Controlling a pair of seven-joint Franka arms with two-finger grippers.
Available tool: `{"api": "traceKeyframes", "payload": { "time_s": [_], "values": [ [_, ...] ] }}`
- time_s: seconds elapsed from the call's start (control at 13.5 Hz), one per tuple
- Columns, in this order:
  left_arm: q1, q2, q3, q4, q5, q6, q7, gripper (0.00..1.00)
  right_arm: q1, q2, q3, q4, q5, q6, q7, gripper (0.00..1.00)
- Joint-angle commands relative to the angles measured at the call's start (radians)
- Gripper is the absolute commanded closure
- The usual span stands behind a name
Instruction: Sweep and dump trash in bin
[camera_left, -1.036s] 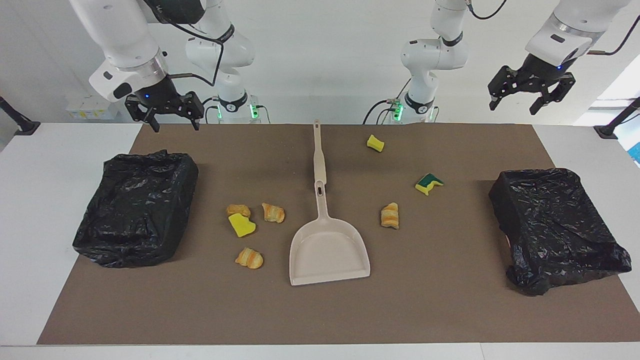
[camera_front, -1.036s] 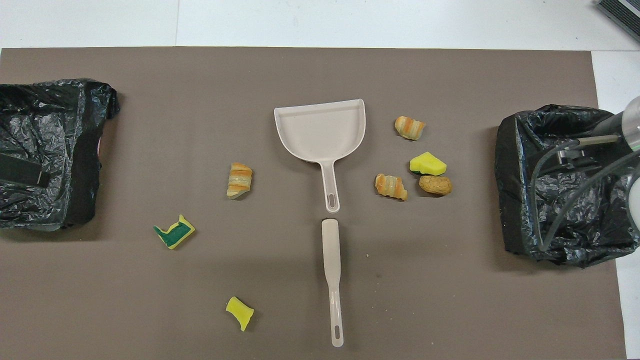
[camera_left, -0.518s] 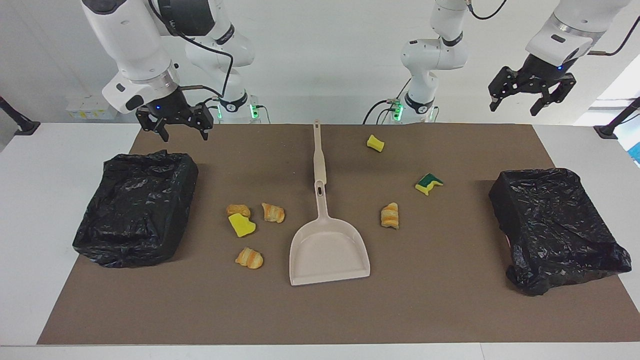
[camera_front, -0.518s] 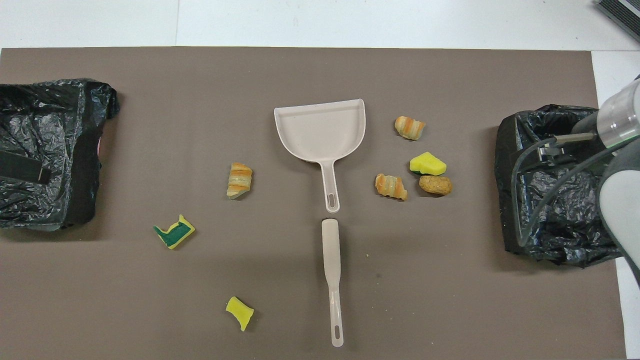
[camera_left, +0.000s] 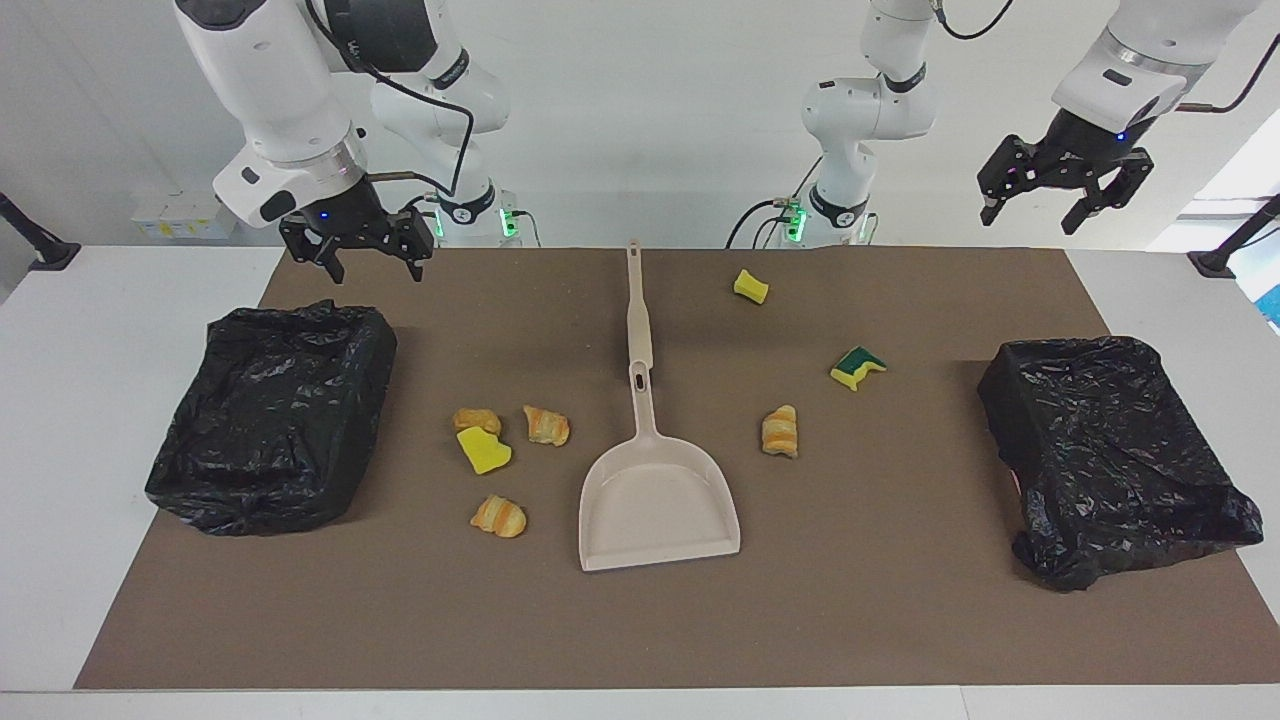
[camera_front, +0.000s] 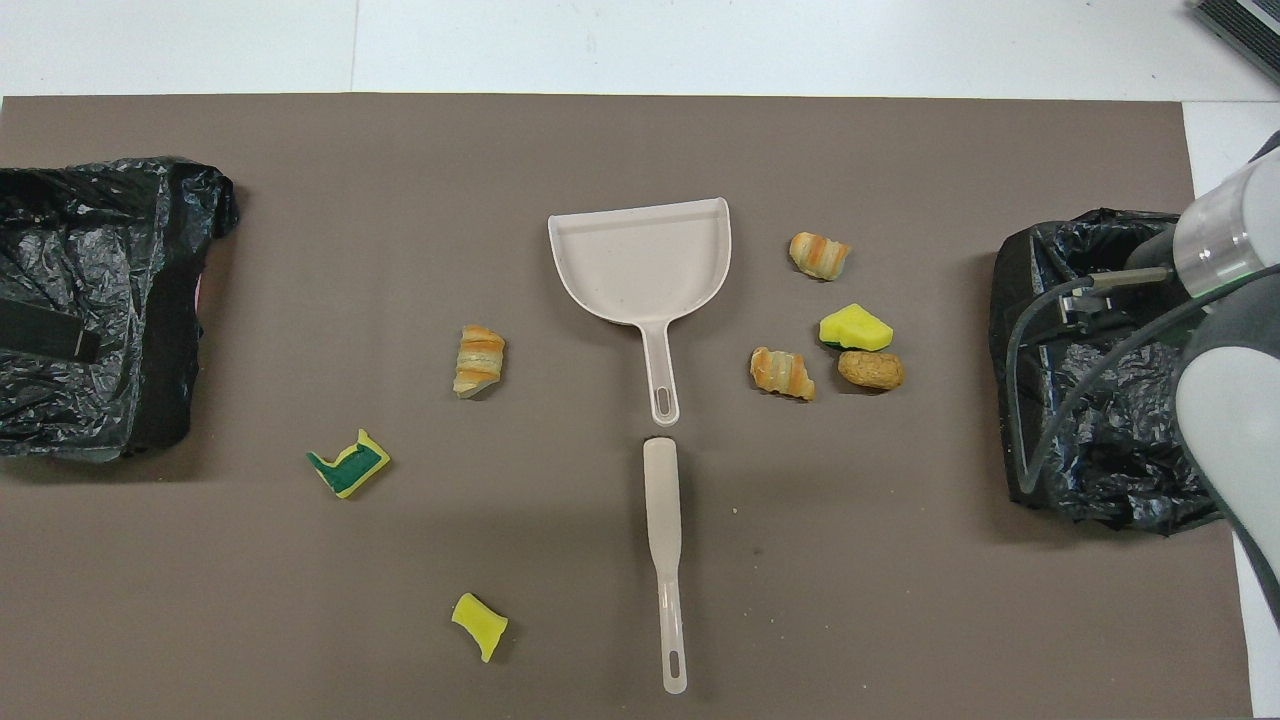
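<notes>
Seven scraps of trash are seen scattered on the brown mat (camera_left: 900, 620) of the counter (camera_left: 60, 420), all placed here relative to the dustpan (camera_left: 658, 510), which lies mid-mat with its handle pointing toward the robots.

Toward the right arm's end, one black-lined bin (camera_left: 275, 415) sits well apart from the dustpan. The right claw (camera_left: 358, 262) is held in the air near that bin, its fingers spread with nothing between them.

Between that bin and the dustpan four scraps are grouped: a brown pastry piece (camera_left: 476, 419), a yellow sponge bit (camera_left: 484, 450) touching it, a striped pastry piece (camera_left: 546, 425) just beside the dustpan's handle, and another striped piece (camera_left: 499, 516) beside the pan.

A beige brush (camera_left: 637, 310) lies in line with the dustpan's handle, nearer to the robots.

Toward the left arm's end, a striped pastry piece (camera_left: 780, 431) lies near the pan, a green-backed sponge bit (camera_left: 858, 367) lies past it, and a small yellow sponge bit (camera_left: 751, 287) lies nearer to the robots.

A second black-lined bin (camera_left: 1110, 455) sits well apart from the dustpan at that end. The left claw (camera_left: 1032, 205) is held high, its fingers spread and holding nothing.
</notes>
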Motion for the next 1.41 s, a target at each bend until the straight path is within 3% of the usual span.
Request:
{"api": "traceKeyframes", "payload": {
  "time_s": [0.0, 0.52, 0.81, 1.04, 1.33],
  "values": [
    [0.004, -0.03, 0.001, -0.041, 0.006, 0.034, 0.007, 0.0, -0.001, -0.009, 0.002, -0.024, 0.008, 0.026, 0.025, 0.0],
    [-0.012, -0.032, -0.001, -0.044, 0.006, 0.034, -0.008, 0.0, 0.021, -0.015, 0.002, -0.041, 0.014, 0.047, 0.048, 0.0],
    [-0.033, -0.064, -0.034, -0.104, 0.0, 0.035, -0.012, 0.0, 0.039, -0.015, 0.002, -0.048, 0.016, 0.053, 0.048, 0.0],
    [-0.093, -0.098, -0.051, -0.183, 0.0, 0.037, -0.024, 0.0, 0.039, -0.015, 0.002, -0.051, 0.016, 0.061, 0.048, 0.0],
    [-0.212, -0.203, -0.053, -0.375, -0.003, 0.127, -0.137, 0.0, 0.05, -0.011, 0.004, -0.056, 0.016, 0.075, 0.05, 0.0]
  ]
}}
